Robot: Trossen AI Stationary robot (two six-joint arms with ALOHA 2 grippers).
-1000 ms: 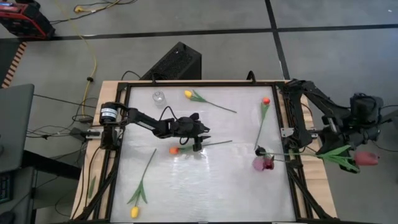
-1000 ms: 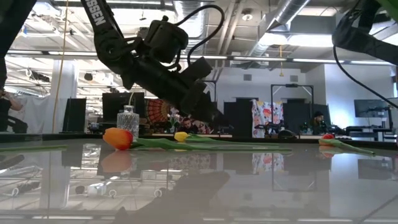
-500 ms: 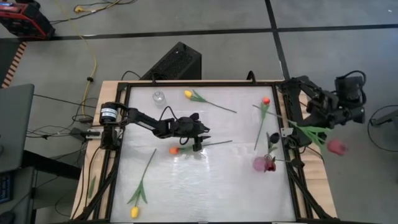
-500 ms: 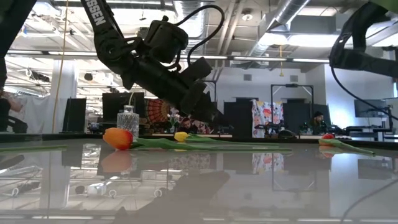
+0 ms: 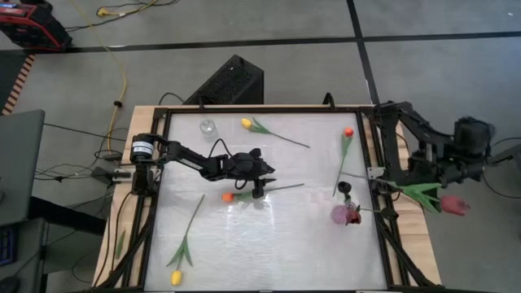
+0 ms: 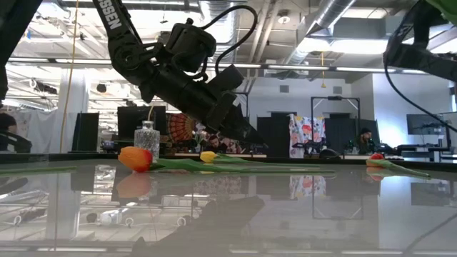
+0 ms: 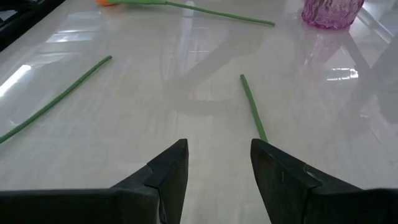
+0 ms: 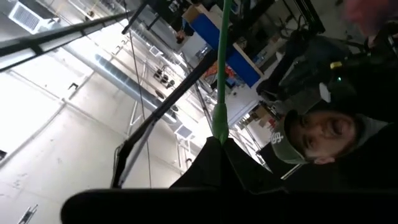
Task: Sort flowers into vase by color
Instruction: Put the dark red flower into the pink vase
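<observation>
My left gripper (image 5: 262, 184) (image 7: 214, 168) hangs open just above the table's middle, over the stem (image 7: 251, 109) of an orange tulip (image 5: 229, 196) (image 6: 136, 158) that lies flat. My right gripper (image 5: 405, 187) (image 8: 219, 148) is beyond the table's right edge, shut on a dark red tulip (image 5: 453, 204) held in the air. That tulip's stem reaches back over the table near a pink vase (image 5: 342, 215) (image 7: 329, 11). A clear glass vase (image 5: 207, 127) (image 6: 146, 138) stands at the far left. Two yellow tulips (image 5: 246, 123) (image 5: 175, 277) and another orange tulip (image 5: 348, 132) lie on the table. My right gripper pinches the dark red tulip's green stem (image 8: 220, 121) between its two shut fingers, close to the leaves (image 5: 423, 194). The tulip is lifted clear. Its head is out past the table's right edge, and its stem lies roughly level, pointing toward the table.
The table has a black frame (image 5: 380, 203) along its sides. The pink vase stands near the right edge, and the far orange tulip's stem (image 5: 340, 167) runs toward it. A person in a cap (image 8: 292, 140) shows in the right wrist view, beyond the table.
The right gripper swung with the dark red tulip toward the far edge, then back toward the near edge, staying off the table's right side. The tulip's head and free stem end swung with it.
</observation>
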